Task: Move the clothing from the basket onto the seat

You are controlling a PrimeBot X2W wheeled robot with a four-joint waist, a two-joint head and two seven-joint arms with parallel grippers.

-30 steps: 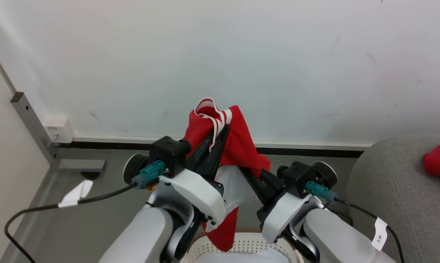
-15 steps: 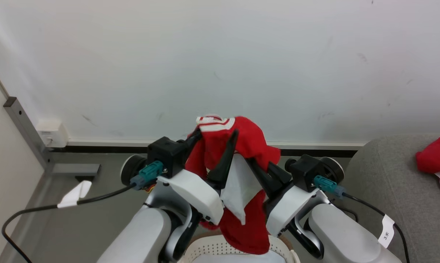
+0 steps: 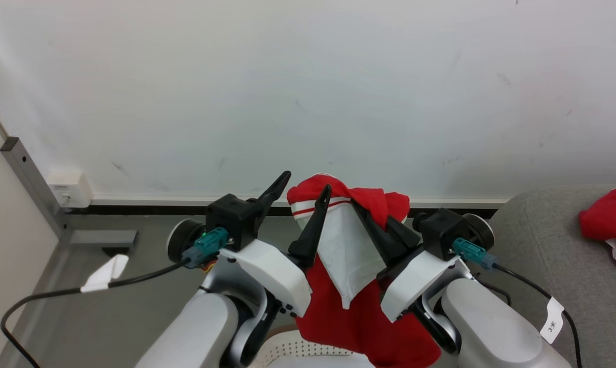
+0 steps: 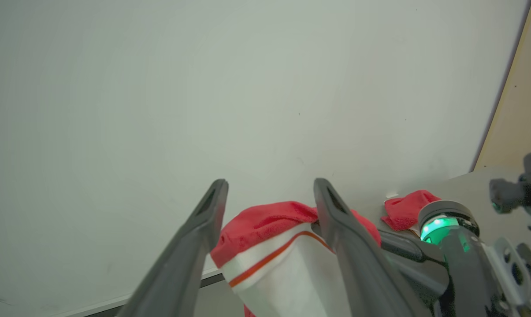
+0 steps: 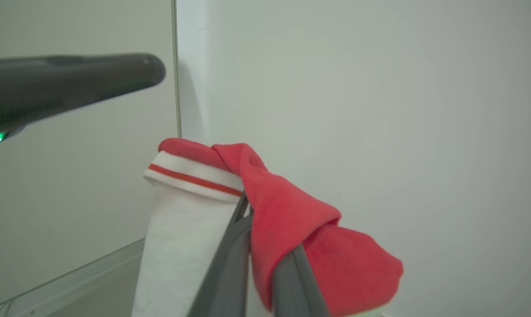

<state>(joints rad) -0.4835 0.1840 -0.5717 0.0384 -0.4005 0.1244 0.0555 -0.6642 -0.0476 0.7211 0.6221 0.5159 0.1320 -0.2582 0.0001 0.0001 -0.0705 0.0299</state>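
A piece of the clothing [image 3: 346, 250], red with a white panel and striped trim, hangs over the basket [image 3: 315, 350], whose perforated wall peeks in at the bottom edge. My right gripper [image 3: 360, 208] is shut on its upper red fold; in the right wrist view the fabric [image 5: 287, 211] drapes over the closed fingers [image 5: 230, 255]. My left gripper [image 3: 303, 185] stands open just left of the garment, nothing between its fingers [image 4: 203, 229]; the cloth [image 4: 265, 251] lies beyond them. The grey seat [image 3: 543, 245] is at the right, with another red garment [image 3: 607, 220] on it.
A white wall [image 3: 308, 92] with a dark baseboard stands close ahead. A grey metal post [image 3: 29, 174] and a white wall socket [image 3: 67, 186] are at the left. Black cables [image 3: 57, 294] trail from both wrists over the grey floor.
My left gripper has opened and let go of the garment. The cloth has slumped down and to the right, now hanging from the right gripper alone. The head view shifted slightly.
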